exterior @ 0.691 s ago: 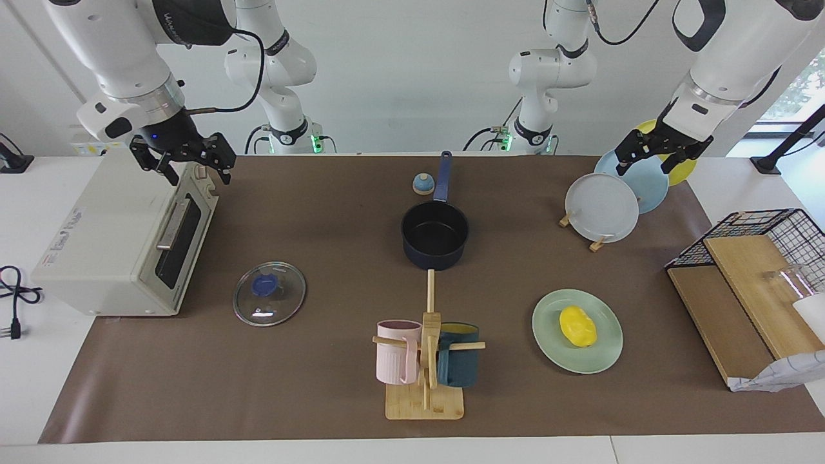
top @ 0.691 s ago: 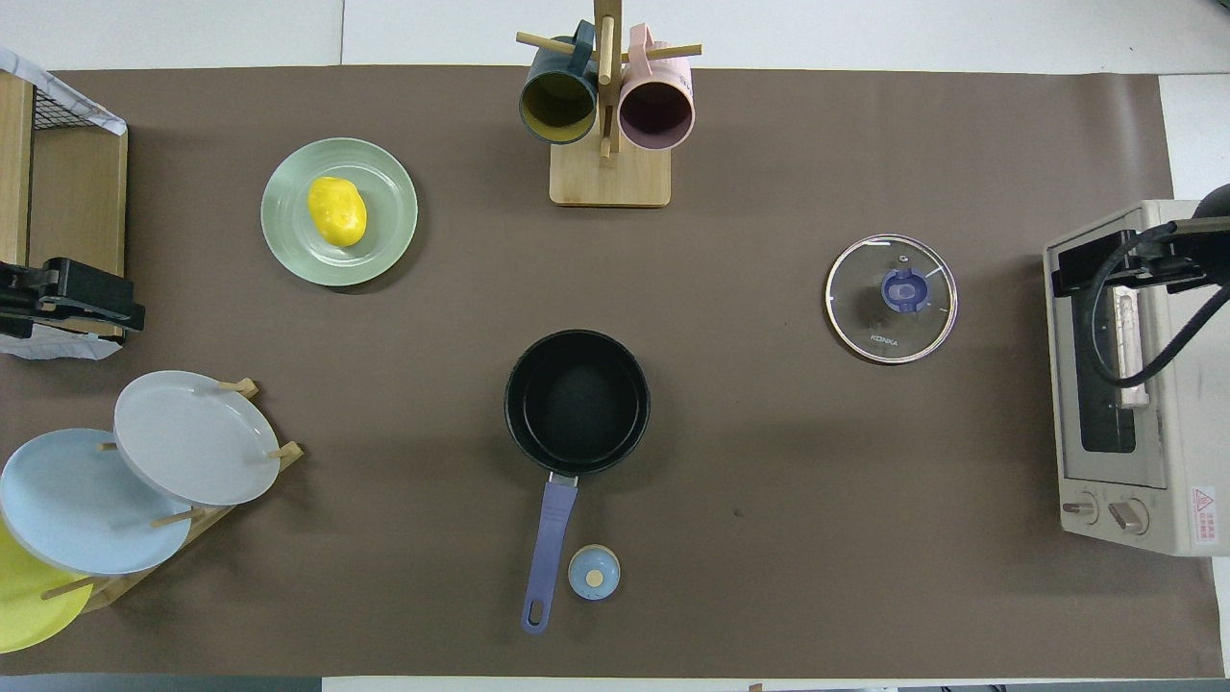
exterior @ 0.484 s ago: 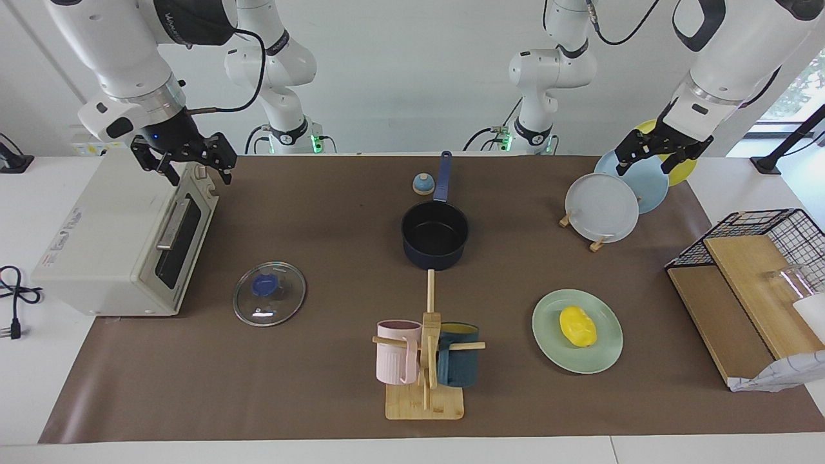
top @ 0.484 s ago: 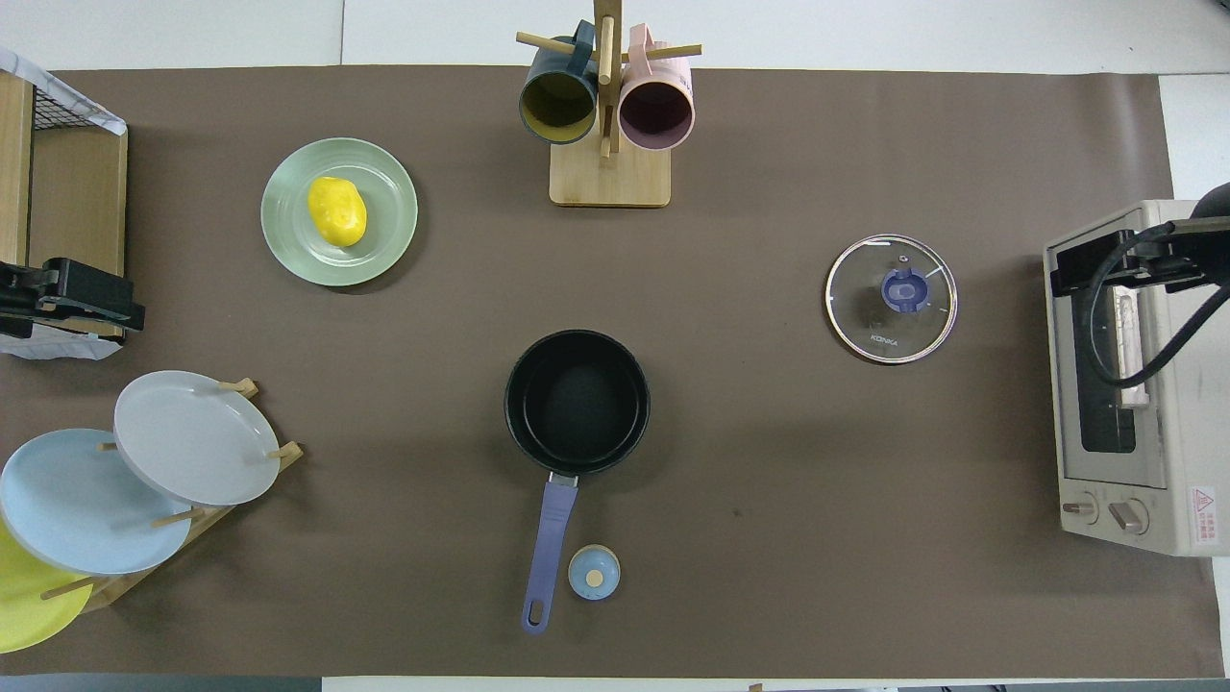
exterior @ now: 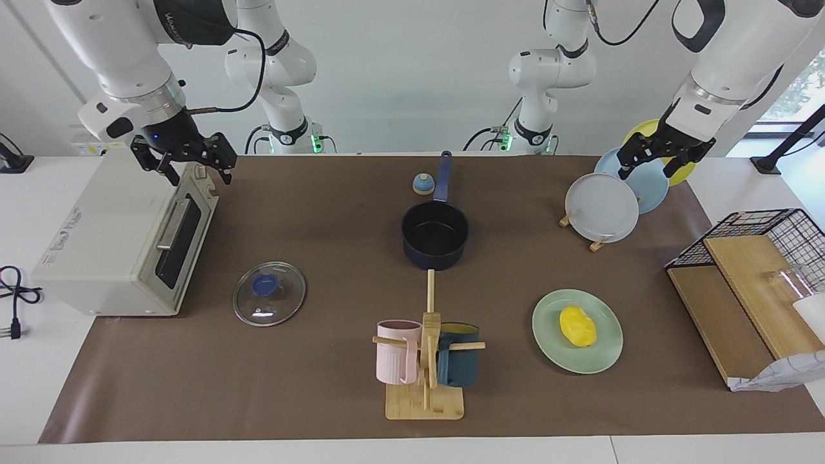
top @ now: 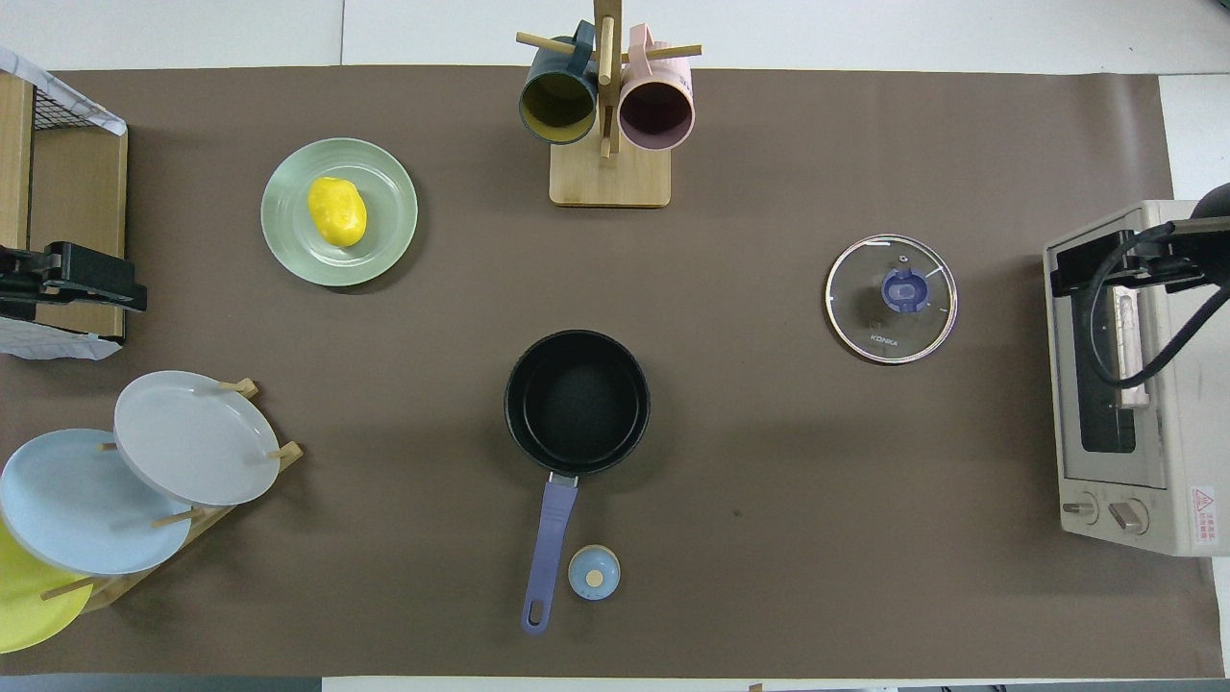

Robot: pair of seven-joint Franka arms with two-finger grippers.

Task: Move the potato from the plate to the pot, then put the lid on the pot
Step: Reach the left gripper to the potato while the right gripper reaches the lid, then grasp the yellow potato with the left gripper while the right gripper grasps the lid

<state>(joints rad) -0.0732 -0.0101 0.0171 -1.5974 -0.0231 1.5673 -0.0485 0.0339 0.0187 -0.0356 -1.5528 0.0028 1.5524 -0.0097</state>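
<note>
Though both arms hang high, only the left claw [exterior: 659, 161] has moved a little: it has slid from over the plate rack [exterior: 599, 243] toward the potato's end of the surface. Its fingers stand apart and hold nothing. The right claw [exterior: 184, 161] waits over the toaster oven [exterior: 97, 245], fingers apart too, just as before.

Close to the robots sits a little blue bell [exterior: 423, 184], right beside the long handle of the pot [exterior: 435, 235]. The pot is empty.

Farther out, the lid [exterior: 269, 293] lies flat on the brown surface [exterior: 322, 212], toward the right arm's end. The potato [exterior: 577, 325] lies on the green plate [exterior: 551, 348], toward the left arm's end. Between them stands the mug stand [exterior: 425, 361] with a pink mug and a dark teal mug.

Nothing of the job is done yet. I think the left arm is starting its trip to the potato.
</note>
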